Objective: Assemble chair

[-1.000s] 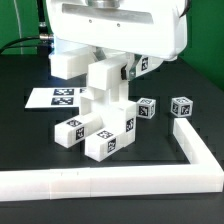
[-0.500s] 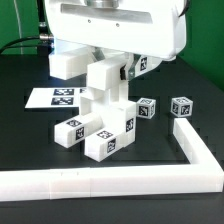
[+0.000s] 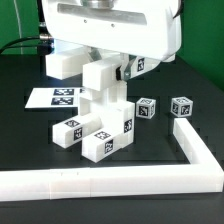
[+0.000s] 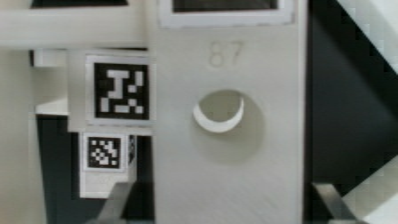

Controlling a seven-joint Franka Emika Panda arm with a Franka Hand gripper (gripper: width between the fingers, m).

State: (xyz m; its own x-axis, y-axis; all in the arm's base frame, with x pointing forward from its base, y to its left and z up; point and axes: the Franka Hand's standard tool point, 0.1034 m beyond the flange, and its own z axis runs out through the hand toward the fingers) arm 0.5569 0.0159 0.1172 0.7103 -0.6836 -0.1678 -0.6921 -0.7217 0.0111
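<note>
The chair is a chunky white stack [image 3: 108,112] in the middle of the exterior view. Tagged blocks [image 3: 104,143] lie at its foot and a level slab [image 3: 101,74] lies across its top. My gripper [image 3: 106,66] comes down from above and is shut on that slab. In the wrist view the slab [image 4: 228,150] has a round hole and fills the space between my fingers [image 4: 128,205], gripper [image 4: 228,208]. A tagged part [image 4: 118,90] shows beside it. Two small tagged cubes [image 3: 146,109] [image 3: 181,106] lie apart towards the exterior view's right.
The marker board [image 3: 55,97] lies flat on the exterior view's left, behind the stack. The long white L-shaped rail [image 3: 110,181] runs along the front and up the right side [image 3: 190,145]. A white slab [image 3: 68,62] juts out left of the gripper.
The gripper, the slab and the blocks at the stack's foot have shifted slightly towards the exterior view's left. The two cubes have not moved.
</note>
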